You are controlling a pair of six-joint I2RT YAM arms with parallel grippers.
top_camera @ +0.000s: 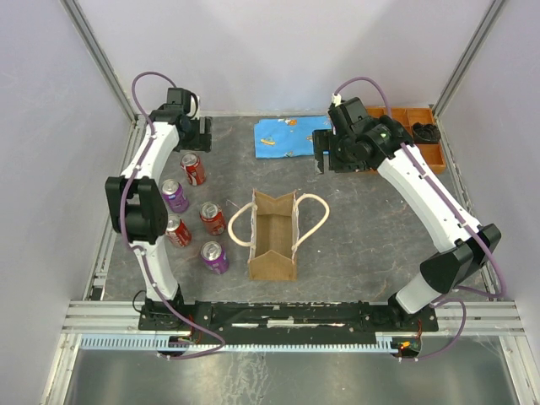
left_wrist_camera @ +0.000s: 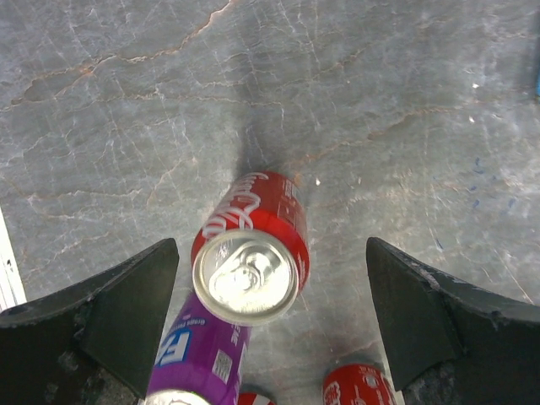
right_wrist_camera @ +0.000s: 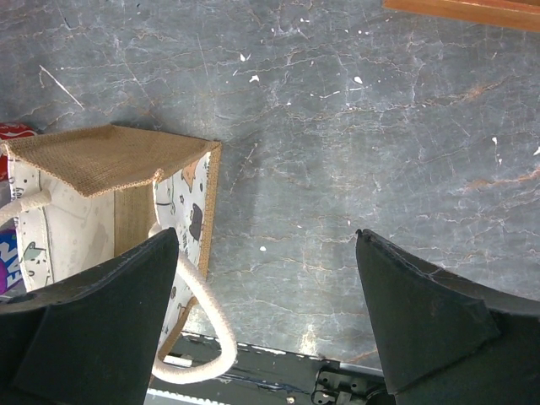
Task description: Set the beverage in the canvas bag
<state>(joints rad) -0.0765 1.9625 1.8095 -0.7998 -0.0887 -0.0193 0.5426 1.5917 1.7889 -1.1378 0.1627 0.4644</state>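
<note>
Several beverage cans stand left of the canvas bag (top_camera: 272, 236), which is open-topped with cream rope handles. The farthest is a red can (top_camera: 193, 169); a purple can (top_camera: 175, 195) and another red can (top_camera: 212, 218) stand nearer. My left gripper (top_camera: 196, 139) hovers open just beyond the farthest red can. In the left wrist view that red can (left_wrist_camera: 251, 249) sits between and below the open left gripper (left_wrist_camera: 272, 253), untouched, with the purple can (left_wrist_camera: 198, 354) below it. My right gripper (top_camera: 323, 153) is open and empty, beyond the bag's right side. The right wrist view shows the right gripper (right_wrist_camera: 266, 236) over bare table, the canvas bag (right_wrist_camera: 110, 160) at left.
A blue cloth (top_camera: 291, 135) lies at the back middle. An orange compartment tray (top_camera: 413, 135) holding a black object (top_camera: 424, 132) sits back right. A further red can (top_camera: 178, 231) and purple can (top_camera: 214, 257) stand near the left arm. A rope handle (right_wrist_camera: 211, 329) loops beside the right gripper's left finger.
</note>
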